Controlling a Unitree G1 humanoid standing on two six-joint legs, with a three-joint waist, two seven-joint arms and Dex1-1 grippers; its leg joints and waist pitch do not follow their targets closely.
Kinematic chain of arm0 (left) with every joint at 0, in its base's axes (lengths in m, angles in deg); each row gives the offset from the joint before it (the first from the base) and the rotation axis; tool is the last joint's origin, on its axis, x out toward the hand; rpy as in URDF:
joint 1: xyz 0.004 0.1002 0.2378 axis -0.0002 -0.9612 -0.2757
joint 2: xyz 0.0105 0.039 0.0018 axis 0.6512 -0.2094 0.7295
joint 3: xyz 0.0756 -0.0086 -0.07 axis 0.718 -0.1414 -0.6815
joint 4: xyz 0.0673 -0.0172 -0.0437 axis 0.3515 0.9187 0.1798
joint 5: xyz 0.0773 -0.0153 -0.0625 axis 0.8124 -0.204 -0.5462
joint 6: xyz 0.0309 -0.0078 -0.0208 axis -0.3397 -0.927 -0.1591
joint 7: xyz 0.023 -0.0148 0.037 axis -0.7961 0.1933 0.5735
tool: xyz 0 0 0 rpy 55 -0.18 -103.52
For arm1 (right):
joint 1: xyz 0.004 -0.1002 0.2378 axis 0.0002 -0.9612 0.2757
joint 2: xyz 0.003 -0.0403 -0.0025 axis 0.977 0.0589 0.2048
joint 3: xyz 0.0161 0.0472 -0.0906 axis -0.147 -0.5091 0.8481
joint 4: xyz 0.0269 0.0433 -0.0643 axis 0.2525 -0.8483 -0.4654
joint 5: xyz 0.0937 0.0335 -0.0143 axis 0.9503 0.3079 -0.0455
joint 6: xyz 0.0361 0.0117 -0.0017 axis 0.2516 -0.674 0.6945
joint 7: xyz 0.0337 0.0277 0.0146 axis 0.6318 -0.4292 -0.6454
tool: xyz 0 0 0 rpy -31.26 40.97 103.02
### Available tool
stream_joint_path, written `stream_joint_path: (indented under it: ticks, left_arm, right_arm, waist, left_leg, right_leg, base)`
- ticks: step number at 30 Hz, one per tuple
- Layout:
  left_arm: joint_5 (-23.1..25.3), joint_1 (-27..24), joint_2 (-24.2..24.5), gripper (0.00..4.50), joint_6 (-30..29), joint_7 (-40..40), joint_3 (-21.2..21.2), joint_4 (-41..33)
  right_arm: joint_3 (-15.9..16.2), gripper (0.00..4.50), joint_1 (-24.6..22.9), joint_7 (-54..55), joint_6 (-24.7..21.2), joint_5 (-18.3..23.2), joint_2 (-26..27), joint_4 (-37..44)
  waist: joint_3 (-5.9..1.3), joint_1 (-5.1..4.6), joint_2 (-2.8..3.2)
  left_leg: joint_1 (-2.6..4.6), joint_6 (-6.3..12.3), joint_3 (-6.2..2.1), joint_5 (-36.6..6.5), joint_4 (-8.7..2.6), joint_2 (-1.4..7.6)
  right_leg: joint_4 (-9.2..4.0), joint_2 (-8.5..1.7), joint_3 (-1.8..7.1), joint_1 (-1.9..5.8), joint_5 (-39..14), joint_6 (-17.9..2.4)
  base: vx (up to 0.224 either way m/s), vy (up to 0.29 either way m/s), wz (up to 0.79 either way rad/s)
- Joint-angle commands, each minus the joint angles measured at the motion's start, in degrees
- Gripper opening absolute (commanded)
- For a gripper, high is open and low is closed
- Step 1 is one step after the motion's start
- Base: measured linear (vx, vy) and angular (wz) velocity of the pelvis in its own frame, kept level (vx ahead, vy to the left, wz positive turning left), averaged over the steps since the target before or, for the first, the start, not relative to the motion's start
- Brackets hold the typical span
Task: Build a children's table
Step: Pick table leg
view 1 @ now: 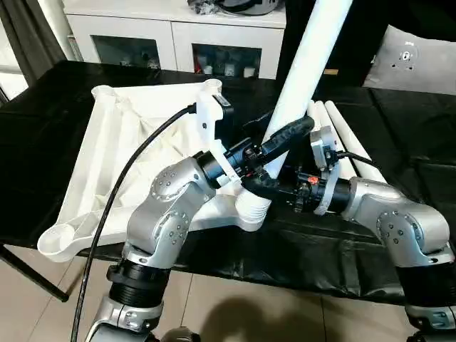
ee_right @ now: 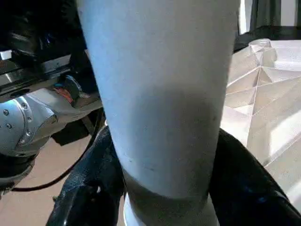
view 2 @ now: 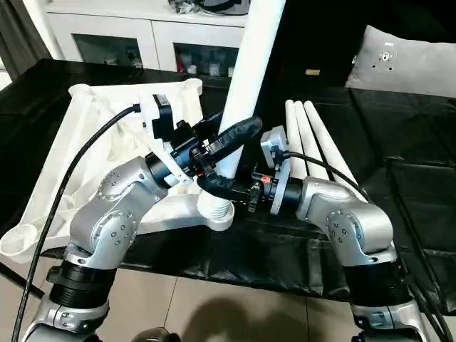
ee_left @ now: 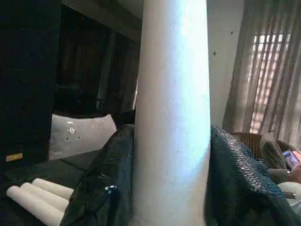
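**Leg going into the corner hole**

Head view: the table top lies upside down on the black table. Its near corner socket holds a leg, leaning a little.

Left wrist: left gripper squeezes the leg.

Right wrist: right gripper hugs it lower down.

A crooked push might jam it. No words to read.

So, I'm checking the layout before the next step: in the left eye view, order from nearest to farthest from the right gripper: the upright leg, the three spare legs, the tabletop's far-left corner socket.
1. Upright leg: between the fingers of the right gripper.
2. Spare legs: lying just behind it, toward the robot's right.
3. Far-left corner socket: across the tabletop, at the back left.
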Motion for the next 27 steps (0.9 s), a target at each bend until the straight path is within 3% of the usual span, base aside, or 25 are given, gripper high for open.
stream_joint_path:
  ticks: [1,6,7,12,18,27]
  left_arm:
    - [0.42,0.24,-0.17,1.85,0.88,-0.85,1.17,-0.57]
    - [0.53,0.12,-0.31,1.85,0.73,-1.03,1.32,-0.55]
    - [0.53,0.12,-0.31,1.85,0.73,-1.03,1.32,-0.55]
    - [0.65,0.06,-0.23,1.85,0.93,-0.97,1.42,-0.46]
    - [0.97,0.03,-0.09,1.85,1.22,-1.16,1.63,-0.37]
    - [1.28,0.24,-0.02,1.85,1.48,-1.53,1.71,-0.02]
  right_arm:
    - [0.44,2.06,-0.18,0.5,0.09,-0.58,-0.3,0.32]
    - [0.71,1.96,-0.29,0.66,0.42,-1.18,-0.3,0.25]
    - [0.71,2.31,-0.29,0.66,0.42,-1.18,-0.3,0.25]
    - [0.71,2.83,-0.3,0.56,-0.2,-1.01,-0.31,0.24]
    - [0.68,3.02,-0.07,1.19,0.71,-2.01,-0.1,-0.17]
    - [0.71,2.18,-0.04,1.0,0.49,-1.95,-0.22,-0.37]
  waist:
    - [-3.49,-0.05,-0.44]
    - [-3.51,-0.03,-0.35]
    - [-3.51,-0.03,-0.35]
    - [-3.54,-0.03,-0.39]
    - [-3.53,-0.08,-0.31]
    - [-3.47,-0.09,-0.34]
  left_leg:
    - [1.03,0.59,-1.28,-8.6,-3.77,3.53]
    - [1.11,0.52,-1.3,-8.87,-3.79,3.61]
    - [1.09,0.5,-1.3,-8.91,-3.79,3.61]
    - [1.09,0.65,-1.3,-8.6,-3.77,3.61]
    - [1.13,0.41,-1.3,-8.96,-3.78,3.6]
    - [1.08,0.45,-1.3,-9.12,-3.82,3.58]
  right_leg:
    - [-4.55,-4.76,2.55,2.53,-4.26,-11.24]
    - [-4.54,-4.8,2.55,2.48,-4.36,-11.48]
    - [-4.53,-4.81,2.55,2.5,-4.4,-11.47]
    - [-4.48,-4.8,2.56,2.53,-3.94,-11.49]
    - [-4.53,-4.79,2.57,2.49,-4.19,-11.47]
    - [-4.54,-4.76,2.57,2.52,-4.29,-11.52]
  base:
    - [0.0,0.0,0.0]
    - [0.0,0.0,0.0]
    - [0.0,0.0,0.0]
    - [0.0,0.0,0.0]
    - [0.0,0.0,0.0]
    - [0.0,0.0,0.0]
